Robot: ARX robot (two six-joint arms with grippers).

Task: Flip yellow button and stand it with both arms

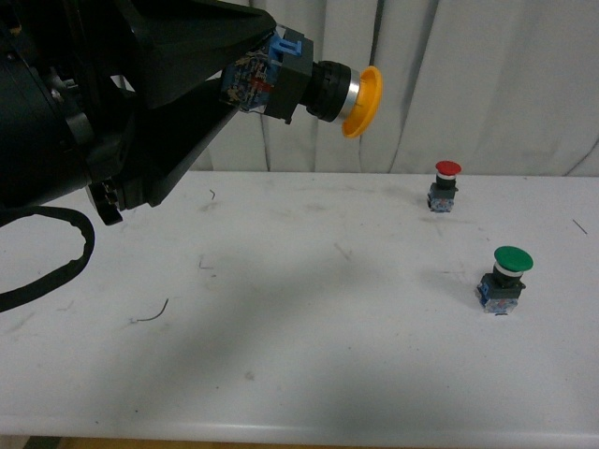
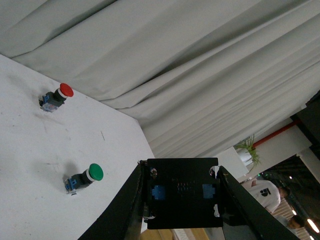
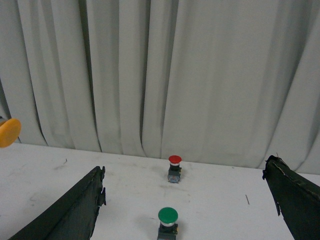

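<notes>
My left gripper (image 1: 245, 82) is shut on the yellow button (image 1: 323, 91) and holds it high above the table, lying sideways with its yellow cap pointing right. In the left wrist view the black fingers (image 2: 131, 207) clamp the button's dark contact block (image 2: 182, 192) from behind; the cap is hidden there. The yellow cap (image 3: 7, 132) shows at the edge of the right wrist view. My right gripper (image 3: 185, 210) is open and empty, with its fingers (image 3: 75, 210) wide apart above the table. It does not show in the front view.
A red-capped button (image 1: 445, 186) stands upright at the table's back right. A larger green-capped button (image 1: 505, 279) stands upright nearer, on the right. Both also show in the right wrist view (image 3: 174, 168) (image 3: 168, 222). A grey curtain (image 1: 468, 84) hangs behind the white table (image 1: 281, 327).
</notes>
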